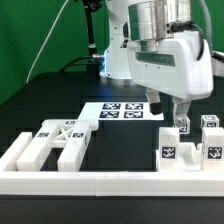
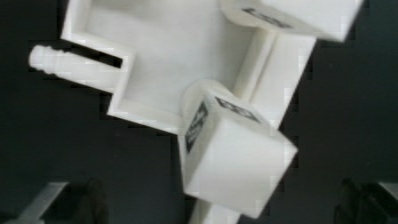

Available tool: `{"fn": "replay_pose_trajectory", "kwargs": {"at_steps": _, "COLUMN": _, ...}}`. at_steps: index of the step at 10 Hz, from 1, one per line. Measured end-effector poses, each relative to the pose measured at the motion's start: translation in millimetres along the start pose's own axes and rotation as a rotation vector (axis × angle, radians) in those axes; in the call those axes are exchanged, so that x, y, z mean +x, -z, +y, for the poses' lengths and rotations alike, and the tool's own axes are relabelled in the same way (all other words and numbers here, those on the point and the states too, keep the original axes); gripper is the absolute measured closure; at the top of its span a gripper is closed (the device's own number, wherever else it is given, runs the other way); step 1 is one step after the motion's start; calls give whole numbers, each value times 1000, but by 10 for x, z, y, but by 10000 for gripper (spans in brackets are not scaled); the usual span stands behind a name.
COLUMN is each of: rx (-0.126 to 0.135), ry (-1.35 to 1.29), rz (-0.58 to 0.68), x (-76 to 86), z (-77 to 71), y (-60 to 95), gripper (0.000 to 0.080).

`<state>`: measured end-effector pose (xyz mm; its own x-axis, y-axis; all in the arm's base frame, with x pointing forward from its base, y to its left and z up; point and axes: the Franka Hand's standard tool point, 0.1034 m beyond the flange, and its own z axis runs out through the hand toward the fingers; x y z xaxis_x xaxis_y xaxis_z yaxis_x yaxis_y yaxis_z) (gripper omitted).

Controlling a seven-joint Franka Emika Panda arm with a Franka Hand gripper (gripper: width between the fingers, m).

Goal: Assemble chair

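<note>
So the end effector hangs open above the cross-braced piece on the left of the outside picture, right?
Not quite. The end effector is open, but it hangs above the tagged white blocks on the exterior view's right. The cross-braced piece lies apart from it on the exterior view's left. The exterior view shows this.

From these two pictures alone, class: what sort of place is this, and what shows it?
Most likely a robotics lab test bench. A white robot arm hangs over a black table, the white chair parts carry square tags, and a marker board lies flat beside them.
</note>
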<state>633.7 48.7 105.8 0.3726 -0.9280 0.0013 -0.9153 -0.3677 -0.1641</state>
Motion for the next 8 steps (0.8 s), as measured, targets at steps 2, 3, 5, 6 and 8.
{"fn": "replay_pose_trajectory", "kwargs": {"at_steps": 2, "rx": 0, "ry": 128, "rz": 1, "x": 13, "z": 8, "y": -7, "gripper": 150}}
{"fn": "replay_pose_trajectory", "kwargs": {"at_steps": 3, "rx": -1, "ry": 220, "rz": 2, "x": 15, "z": 10, "y": -9, "gripper": 150}}
{"fn": "replay_pose_trajectory", "kwargs": {"at_steps": 5, "rx": 26, "ry": 451, "rz": 38, "x": 56, "z": 18, "y": 31, "gripper": 150}}
{"fn": "replay_pose_trajectory", "kwargs": {"at_steps": 6, "rx": 41, "ry": 620, "rz": 71, "x": 134, "z": 94, "y": 58, "gripper": 150}}
{"fn": "replay_pose_trajectory", "kwargs": {"at_steps": 8, "rx": 52, "ry": 940, "rz": 163, "x": 191, "z": 137, "y": 32, "gripper": 150}}
